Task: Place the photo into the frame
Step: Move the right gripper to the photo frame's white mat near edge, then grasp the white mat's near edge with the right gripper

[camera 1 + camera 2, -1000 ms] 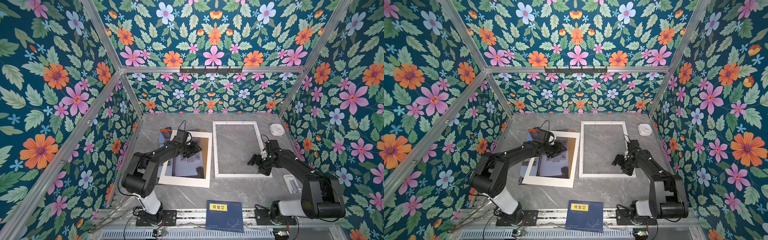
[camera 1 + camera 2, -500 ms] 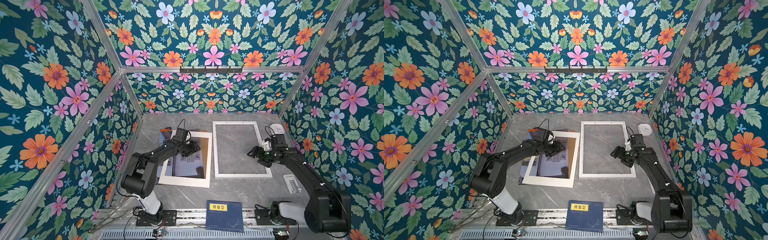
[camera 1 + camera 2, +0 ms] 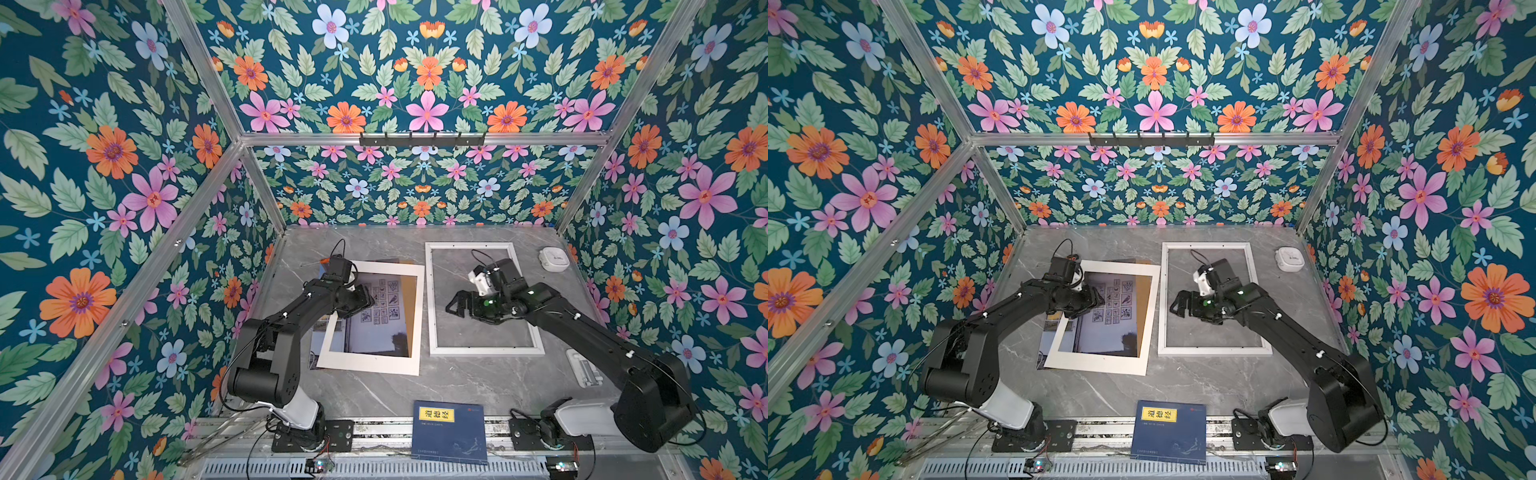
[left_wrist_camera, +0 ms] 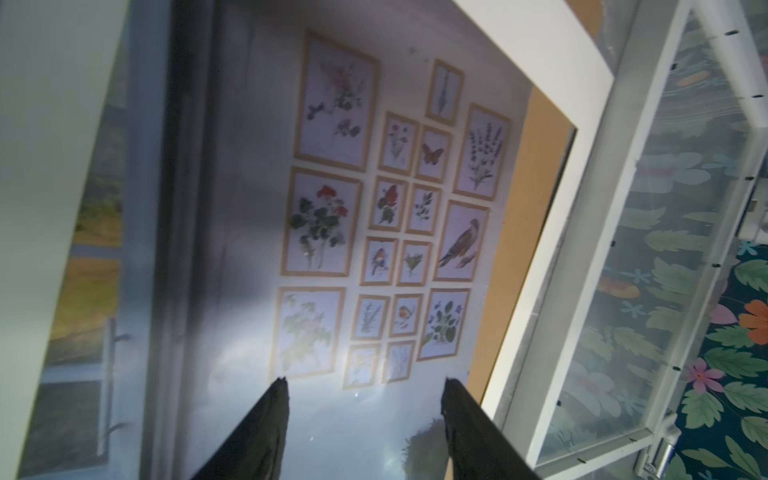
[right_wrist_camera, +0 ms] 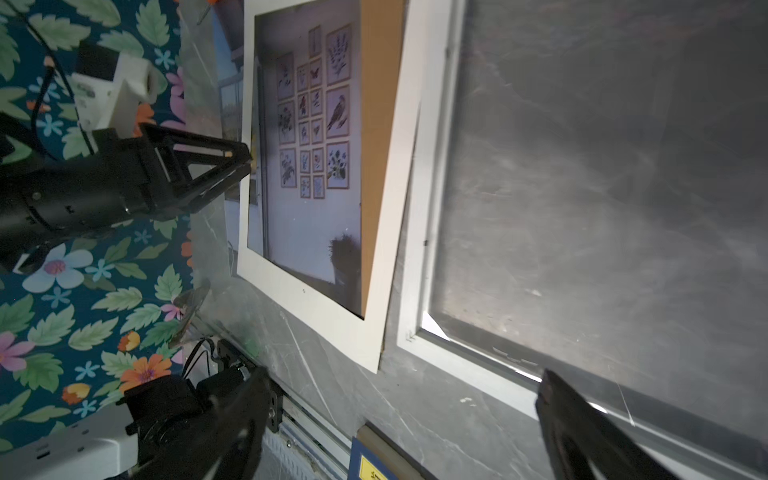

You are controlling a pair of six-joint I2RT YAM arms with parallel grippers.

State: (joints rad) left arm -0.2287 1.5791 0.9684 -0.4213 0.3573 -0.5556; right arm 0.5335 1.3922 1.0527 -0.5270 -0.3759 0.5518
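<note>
The photo (image 3: 380, 328) (image 3: 1113, 328) (image 4: 249, 208) (image 5: 316, 216) lies flat at left under a wide white card mat (image 3: 370, 365) (image 5: 328, 316). A brown backing board (image 3: 409, 299) (image 4: 519, 216) shows along its right side. The frame (image 3: 484, 351) (image 3: 1214, 351) (image 4: 602, 232) (image 5: 432, 208), white with narrow rails and a reflective pane, lies just right of the mat. My left gripper (image 3: 363, 303) (image 3: 1092, 301) (image 4: 365, 380) (image 5: 245, 162) is open, low over the photo inside the mat's window, with nothing between its fingers. My right gripper (image 3: 453, 305) (image 3: 1177, 305) (image 5: 401, 374) hangs wide open and empty above the frame's left part.
A dark blue book (image 3: 451, 432) with a yellow label lies at the table's front edge. A small white device (image 3: 552, 258) sits at the back right, and a flat white piece (image 3: 584, 368) lies by the right wall. Flowered walls close in three sides.
My right gripper has swung left from the frame's right rail to above its left part and has opened wider. The left gripper has stayed over the photo.
</note>
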